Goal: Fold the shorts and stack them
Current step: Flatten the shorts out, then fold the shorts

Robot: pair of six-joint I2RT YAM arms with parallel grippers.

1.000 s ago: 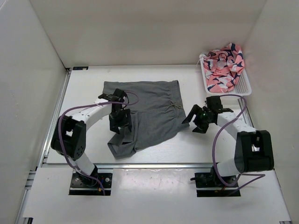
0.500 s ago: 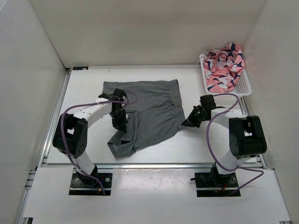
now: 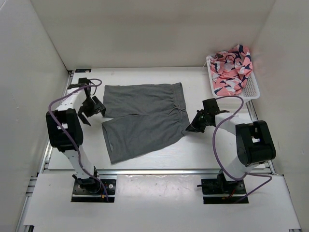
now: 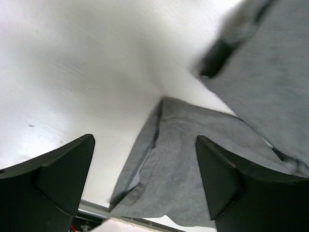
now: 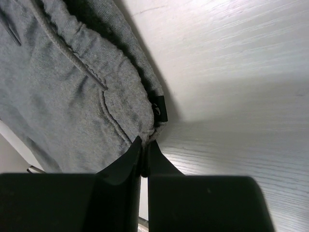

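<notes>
The grey shorts (image 3: 145,118) lie spread flat in the middle of the table, waistband and drawstring bow (image 3: 180,108) to the right and both legs pointing left. My left gripper (image 3: 91,112) hovers open just left of the leg hems, nothing between its fingers. In the left wrist view the left gripper (image 4: 145,140) stands wide over a leg hem of the shorts (image 4: 193,183). My right gripper (image 3: 189,129) is shut on the near corner of the waistband. In the right wrist view the right gripper (image 5: 144,145) pinches the shorts (image 5: 72,87) beside a small black tag (image 5: 161,107).
A white basket (image 3: 252,90) at the back right holds a pink patterned garment (image 3: 231,67). White walls close in the table on the left, back and right. A metal rail runs along the near edge (image 3: 154,171).
The left gripper shut on the folded-over leg, drew it out to the left and let go, so the shorts now lie flat. The right gripper shut on the waistband corner.
</notes>
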